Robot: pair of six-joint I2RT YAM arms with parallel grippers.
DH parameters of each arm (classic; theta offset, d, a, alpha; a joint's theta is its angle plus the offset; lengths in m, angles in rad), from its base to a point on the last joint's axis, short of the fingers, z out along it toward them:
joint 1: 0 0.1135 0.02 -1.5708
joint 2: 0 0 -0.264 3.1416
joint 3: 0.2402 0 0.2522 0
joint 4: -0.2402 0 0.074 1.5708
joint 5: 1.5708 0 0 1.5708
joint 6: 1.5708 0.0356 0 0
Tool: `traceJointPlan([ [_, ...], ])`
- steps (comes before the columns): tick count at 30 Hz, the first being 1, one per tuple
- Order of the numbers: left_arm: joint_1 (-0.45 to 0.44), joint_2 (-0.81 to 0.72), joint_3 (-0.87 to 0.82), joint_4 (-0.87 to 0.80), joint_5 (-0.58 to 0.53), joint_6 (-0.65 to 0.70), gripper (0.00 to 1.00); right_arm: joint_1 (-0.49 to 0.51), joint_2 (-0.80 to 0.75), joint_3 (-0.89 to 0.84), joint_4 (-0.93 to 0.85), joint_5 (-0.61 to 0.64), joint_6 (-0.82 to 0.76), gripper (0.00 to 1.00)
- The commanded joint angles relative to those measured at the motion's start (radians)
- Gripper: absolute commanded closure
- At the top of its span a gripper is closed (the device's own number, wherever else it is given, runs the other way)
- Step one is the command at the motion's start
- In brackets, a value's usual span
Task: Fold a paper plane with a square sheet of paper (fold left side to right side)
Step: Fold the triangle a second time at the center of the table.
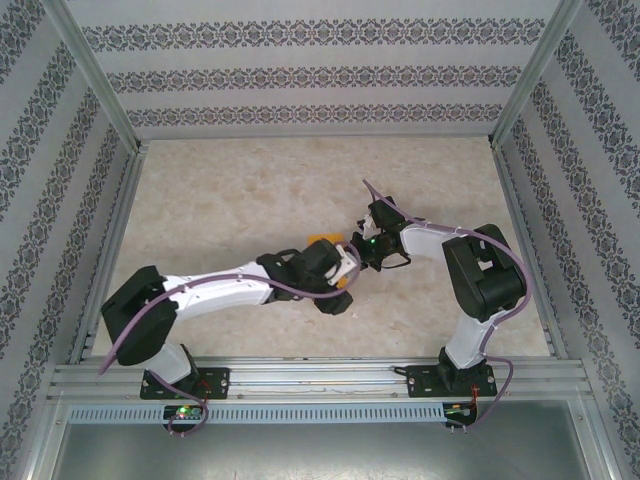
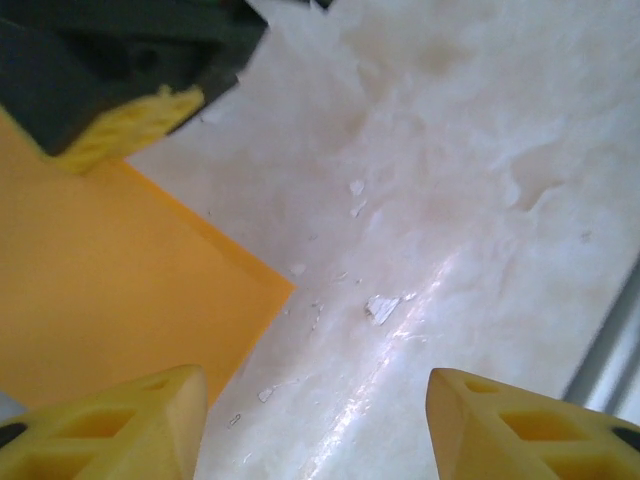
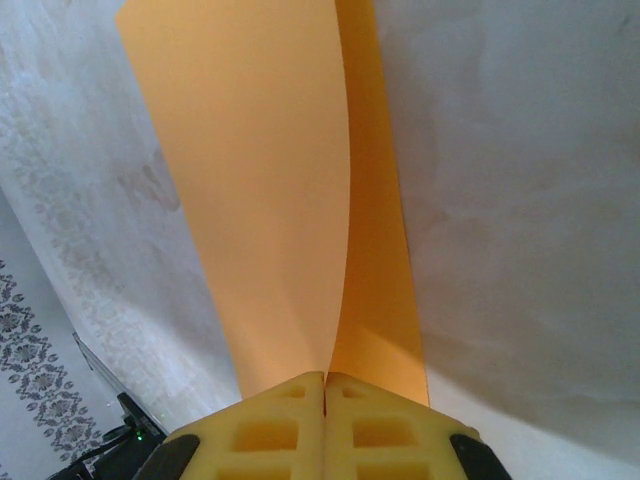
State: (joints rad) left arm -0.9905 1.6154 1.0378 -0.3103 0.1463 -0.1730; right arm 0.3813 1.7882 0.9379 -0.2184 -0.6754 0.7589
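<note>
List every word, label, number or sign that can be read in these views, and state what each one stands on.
No readable text in any view.
Orange sheet of paper, pinched in the right hand: plain, unmarked.
Wall bands: repeated ornament, not lettering.
Green light on the right arm: a lamp, with no label legible beside it.

orange paper sheet (image 1: pixel 322 239) sits mid-table, thin, plain, unmarked. from the left wrist the sheet (image 2: pixel 120 290) lies flat on the table, one corner pointing right. from the right wrist the sheet (image 3: pixel 260 180) is doubled: a wide raised flap over a narrower strip, the flap's edge pinched in the right gripper (image 3: pixel 325 380).
</note>
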Motion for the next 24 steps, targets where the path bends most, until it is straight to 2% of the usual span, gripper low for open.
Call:
traceJointPlan([
  [1, -0.050, 0.063, 0.070, -0.091, -0.186, 0.067, 0.39, -0.008, -0.029, 0.016, -0.027, -0.006, 0.013, 1.00],
  [7, -0.066, 0.174, 0.145, -0.131, -0.320, 0.073, 0.35, -0.007, -0.033, 0.015, -0.027, -0.004, 0.014, 1.00],
  [11, -0.066, 0.218, 0.184, -0.145, -0.363, 0.074, 0.37, -0.007, -0.030, 0.015, -0.027, -0.003, 0.014, 1.00],
  [13, -0.066, 0.224, 0.187, -0.135, -0.352, 0.071, 0.44, -0.007, -0.027, 0.014, -0.026, -0.001, 0.014, 1.00],
  [20, -0.065, 0.226, 0.175, -0.122, -0.311, 0.046, 0.83, -0.007, -0.023, 0.019, -0.026, 0.005, 0.013, 1.00],
  [24, -0.062, 0.218, 0.167, -0.120, -0.305, 0.021, 0.95, -0.009, -0.028, 0.026, -0.028, 0.004, 0.011, 1.00],
])
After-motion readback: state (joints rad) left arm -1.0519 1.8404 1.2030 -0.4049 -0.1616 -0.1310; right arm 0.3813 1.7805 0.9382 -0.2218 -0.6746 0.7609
